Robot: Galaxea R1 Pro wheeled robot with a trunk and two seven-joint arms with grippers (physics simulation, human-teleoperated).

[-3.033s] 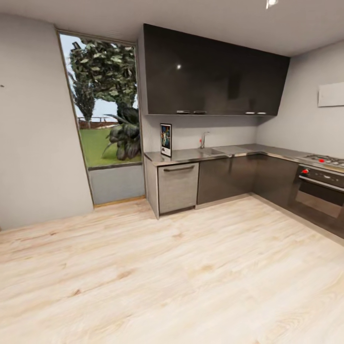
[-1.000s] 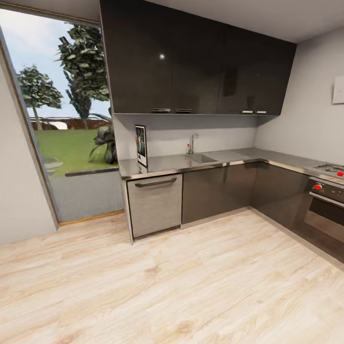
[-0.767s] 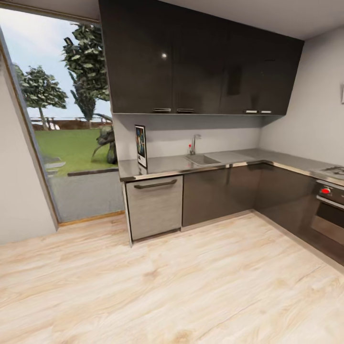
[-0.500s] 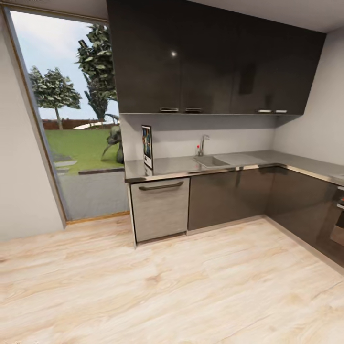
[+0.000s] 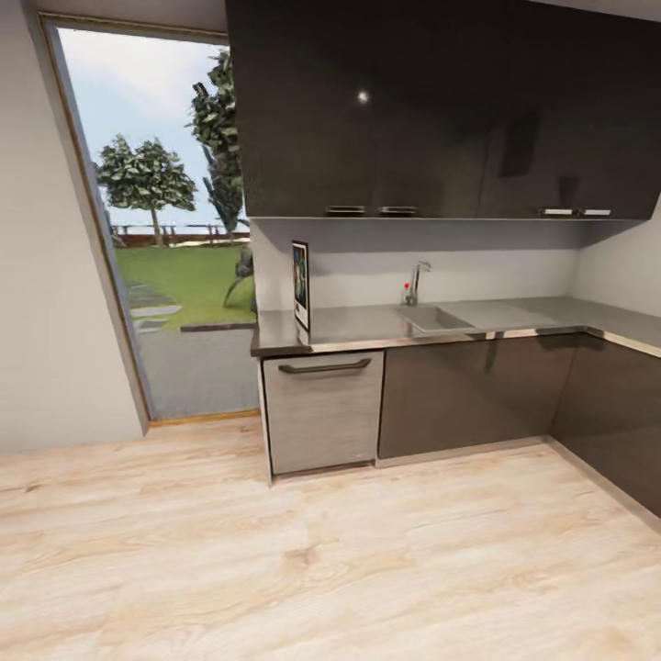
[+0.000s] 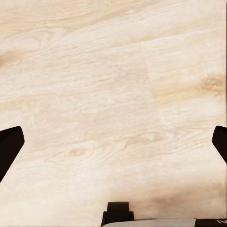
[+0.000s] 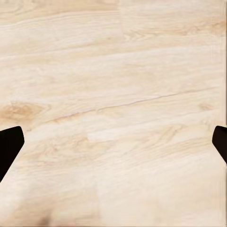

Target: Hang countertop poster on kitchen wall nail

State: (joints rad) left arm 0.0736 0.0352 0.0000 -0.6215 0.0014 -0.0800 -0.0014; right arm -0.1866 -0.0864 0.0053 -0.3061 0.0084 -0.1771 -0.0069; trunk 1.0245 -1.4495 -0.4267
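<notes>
Poster's sitting on the counter, both grippers empty over the floor

The poster [image 5: 300, 284] stands upright at the window end of the countertop [image 5: 367, 324], well away from the sink [image 5: 431, 319] and tap [image 5: 416, 281]. Left gripper [image 6: 113, 144] and right gripper [image 7: 113, 142] are both spread wide, holding nothing, with just pale wood floor [image 5: 321, 560] between their fingertips.

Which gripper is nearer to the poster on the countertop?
Cannot tell left from right: the left gripper and the right gripper both hang open over the wooden floor, while the poster stands far off on the kitchen countertop.
</notes>
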